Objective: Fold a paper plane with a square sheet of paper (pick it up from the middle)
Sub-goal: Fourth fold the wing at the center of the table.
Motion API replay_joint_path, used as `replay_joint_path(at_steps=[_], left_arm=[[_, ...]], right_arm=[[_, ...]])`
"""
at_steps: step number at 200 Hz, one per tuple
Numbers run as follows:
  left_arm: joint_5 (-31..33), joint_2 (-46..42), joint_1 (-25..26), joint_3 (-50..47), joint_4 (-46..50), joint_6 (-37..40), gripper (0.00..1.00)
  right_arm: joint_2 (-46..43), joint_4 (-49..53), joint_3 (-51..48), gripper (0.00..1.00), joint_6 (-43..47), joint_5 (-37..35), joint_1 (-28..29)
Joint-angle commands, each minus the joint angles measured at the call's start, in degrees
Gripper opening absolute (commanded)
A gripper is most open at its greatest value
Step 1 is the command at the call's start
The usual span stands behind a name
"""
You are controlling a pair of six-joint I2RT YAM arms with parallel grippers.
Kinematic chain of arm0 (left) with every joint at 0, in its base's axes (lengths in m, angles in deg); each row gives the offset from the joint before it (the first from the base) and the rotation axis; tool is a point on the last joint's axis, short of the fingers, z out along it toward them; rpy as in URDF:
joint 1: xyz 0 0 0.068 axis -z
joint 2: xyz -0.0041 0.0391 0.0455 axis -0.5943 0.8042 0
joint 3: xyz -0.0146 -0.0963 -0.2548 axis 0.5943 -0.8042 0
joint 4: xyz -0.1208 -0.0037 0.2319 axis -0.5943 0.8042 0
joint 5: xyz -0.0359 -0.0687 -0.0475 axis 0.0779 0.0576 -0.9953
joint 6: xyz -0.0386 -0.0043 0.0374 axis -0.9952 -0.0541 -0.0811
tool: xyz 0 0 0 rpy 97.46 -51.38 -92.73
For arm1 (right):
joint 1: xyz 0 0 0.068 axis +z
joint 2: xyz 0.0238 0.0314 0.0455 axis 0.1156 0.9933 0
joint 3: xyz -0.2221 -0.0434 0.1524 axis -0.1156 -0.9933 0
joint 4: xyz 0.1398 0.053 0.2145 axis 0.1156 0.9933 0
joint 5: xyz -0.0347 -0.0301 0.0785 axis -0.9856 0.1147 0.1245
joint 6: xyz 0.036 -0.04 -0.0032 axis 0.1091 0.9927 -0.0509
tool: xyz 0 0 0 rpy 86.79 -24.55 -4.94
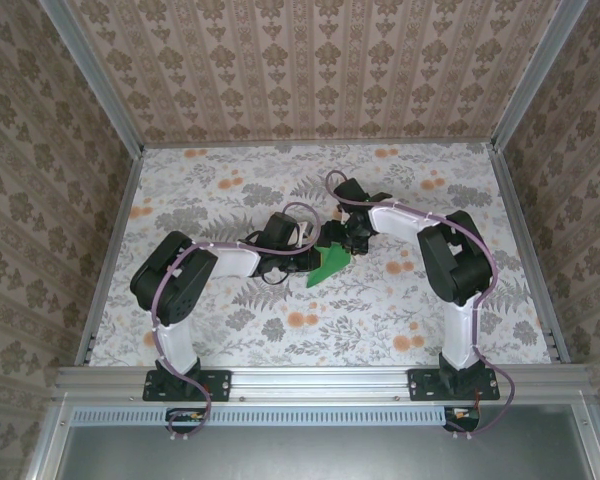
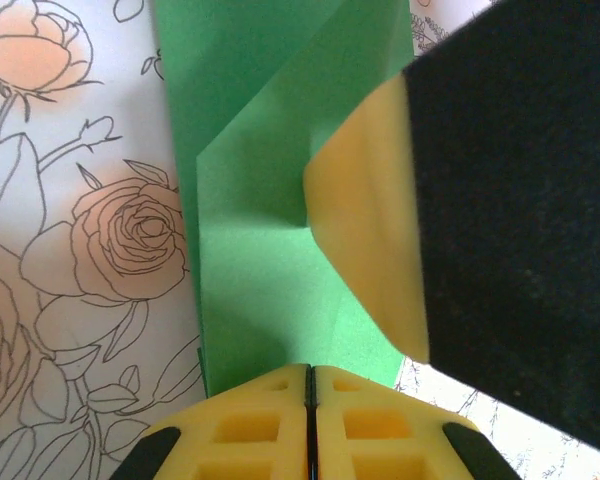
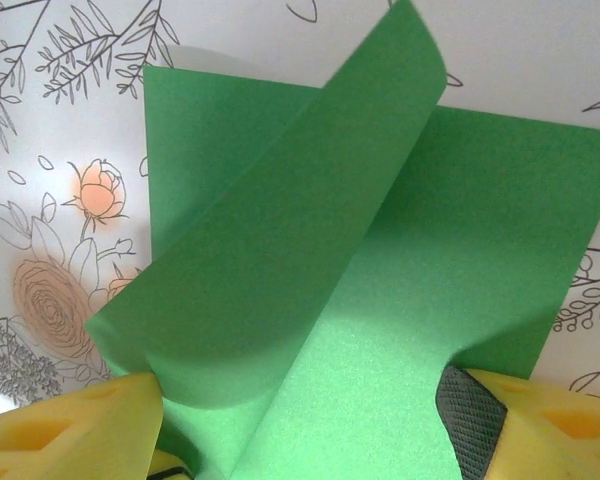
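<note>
Floral cloth (image 1: 230, 310) covers the table, boxed in by walls (image 1: 310, 70) of patterned brown wallpaper, with a metal rail (image 1: 320, 378) across the lower part of the overhead frame. Both arms reach in and meet just right of that frame's centre, over the green paper (image 1: 328, 266), which lies on the cloth as a small creased shape.

The left gripper (image 2: 308, 395) is clenched, its two yellow fingers pressed together with no gap at the bottom middle of its wrist view. Their tips sit at the near edge of the paper. Whether that edge is pinched between them or only lies under them cannot be told. Above them the paper shows a diagonal fold, and a yellow-and-black finger (image 2: 370, 230) of the other arm touches it from the right of the frame.

The right gripper (image 3: 305, 420) is released. Its yellow fingers stand wide apart at the lower left and lower right of its wrist view, with the paper between them. One flap rises from the lower left and curls over toward the upper middle, and the rest lies flat on the cloth toward the right.
</note>
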Motion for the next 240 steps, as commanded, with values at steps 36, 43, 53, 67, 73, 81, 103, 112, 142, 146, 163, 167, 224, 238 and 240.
replay_joint_path(at_steps=[36,43,53,67,73,81,103,112,142,146,163,167,224,238,240], left_arm=[[-1.1,-3.2,-0.6,-0.6,-2.8,0.0,0.12],[-1.0,-3.5,-0.6,-1.0,-3.2,-0.3,0.12],[-1.0,-4.3,-0.6,-1.6,-3.9,-0.6,0.13],[-0.8,-4.9,-0.8,-2.4,-4.9,-1.4,0.13],[-0.8,-5.2,-0.9,-2.6,-5.3,-1.7,0.13],[-0.8,-5.4,-0.9,-3.0,-5.8,-2.1,0.14],[-0.6,-5.9,-1.0,-3.3,-6.3,-2.7,0.14],[-0.7,-6.0,-1.0,-3.3,-6.4,-2.9,0.14],[-0.8,-5.8,-1.1,-3.2,-6.2,-3.2,0.15],[-0.5,-5.8,-1.1,-3.3,-6.1,-3.3,0.15],[0.8,-6.0,-1.6,-3.9,-5.7,-4.3,0.17],[1.2,-6.1,-1.7,-4.1,-5.7,-4.6,0.17],[-2.8,-6.0,-2.1,-5.3,-11.4,-6.7,0.22],[-3.2,-6.1,-1.8,-4.9,-11.5,-6.2,0.22],[-3.3,-6.1,-1.8,-4.9,-11.4,-6.1,0.22]], right_arm=[[5.0,8.8,-0.6,0.67,-2.2,-9.2,0.5],[5.2,8.9,-0.7,0.65,-2.2,-9.6,0.5],[5.4,8.9,-1.2,0.63,-2.1,-9.8,0.5],[5.5,8.8,-1.7,0.61,-2.2,-10.0,0.5],[5.5,8.8,-1.8,0.61,-2.2,-10.1,0.5],[5.6,8.8,-1.9,0.61,-2.1,-10.0,0.5],[5.8,8.6,-1.9,0.61,-2.0,-9.7,0.5],[5.8,8.7,-1.9,0.61,-1.9,-9.6,0.5],[5.9,8.6,-1.8,0.61,-1.6,-9.3,0.5],[5.9,8.6,-1.8,0.61,-1.6,-9.3,0.5],[5.9,8.6,-1.9,0.62,-1.6,-9.3,0.5],[5.9,8.6,-1.9,0.61,-1.6,-9.3,0.5],[6.1,8.4,-1.9,0.64,-1.4,-8.7,0.5],[6.2,8.4,-1.8,0.65,-1.5,-8.5,0.5],[6.2,8.4,-1.8,0.65,-1.4,-8.5,0.5]])
